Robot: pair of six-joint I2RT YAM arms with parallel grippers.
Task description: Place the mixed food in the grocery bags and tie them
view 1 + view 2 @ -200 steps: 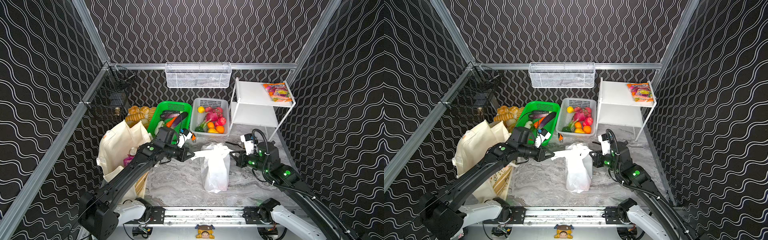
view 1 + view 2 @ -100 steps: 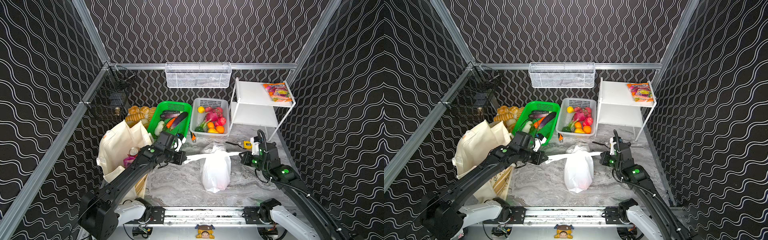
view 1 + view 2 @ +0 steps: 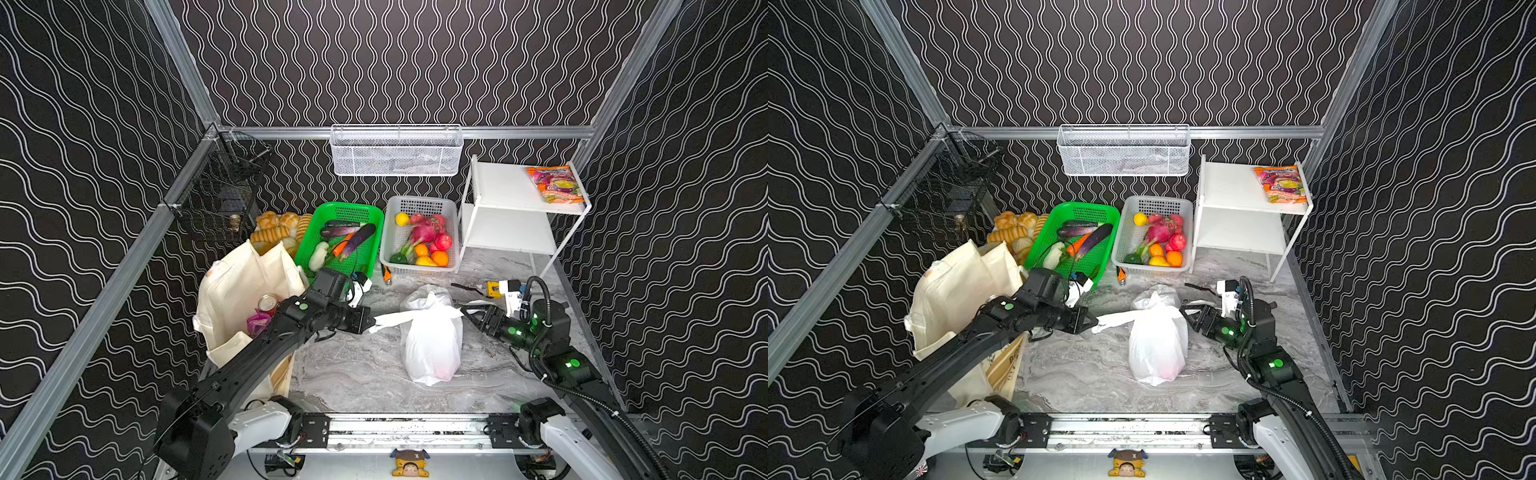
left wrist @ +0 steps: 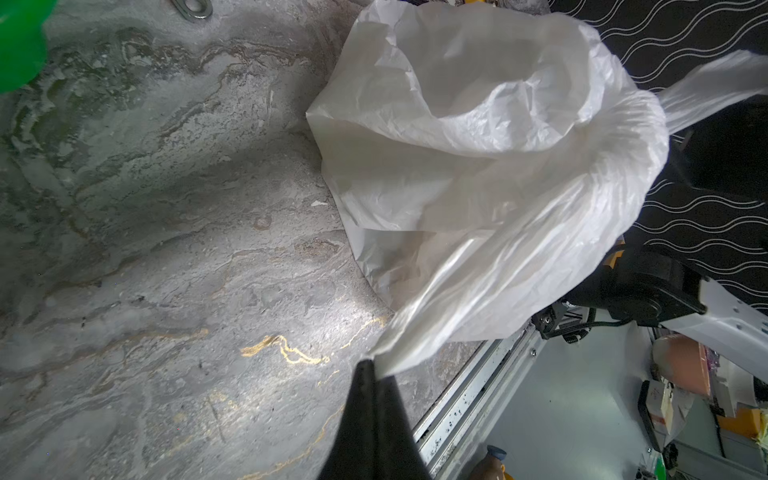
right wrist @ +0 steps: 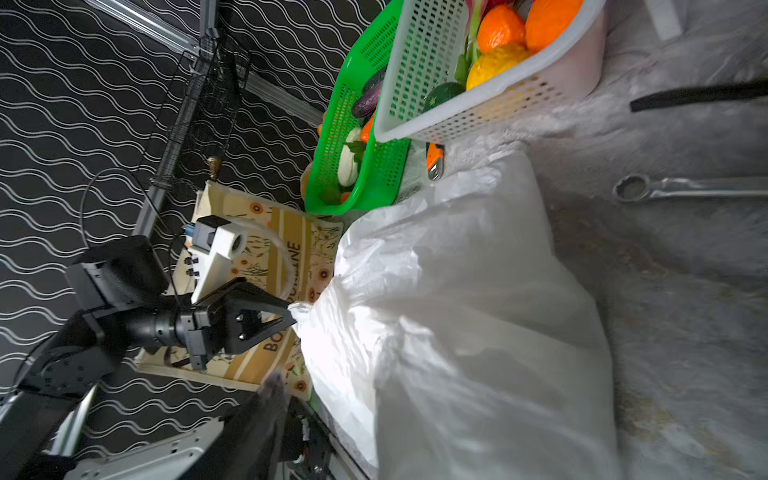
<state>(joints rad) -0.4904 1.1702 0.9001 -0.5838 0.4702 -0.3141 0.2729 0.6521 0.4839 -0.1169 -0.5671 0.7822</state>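
Observation:
The white plastic grocery bag [image 3: 432, 345] [image 3: 1156, 345] stands filled at mid-table, its top drawn together. My left gripper [image 3: 371, 322] [image 3: 1094, 322] is shut on one bag handle [image 4: 478, 299], stretched taut to the left; the closed tips [image 4: 374, 368] pinch its end. My right gripper [image 3: 468, 314] [image 3: 1185, 313] is open just right of the bag's top, nothing clamped; a loose white handle end lies by it. In the right wrist view the bag [image 5: 457, 311] takes up the centre and lower middle. The cream tote [image 3: 237, 291] stands at the left, holding a red can [image 3: 267, 302] and a purple packet [image 3: 257, 322].
A green basket [image 3: 345, 237] of vegetables and a white basket [image 3: 419, 241] of fruit stand behind the bag. A white shelf [image 3: 511, 216] with a snack packet [image 3: 555, 183] is at back right. Bread rolls [image 3: 274, 228] lie at back left. A wrench [image 5: 685, 187] lies on the table.
Both grippers pulled the bag's handles apart. The right gripper has since opened and let go of its handle. The left gripper still holds its handle taut.

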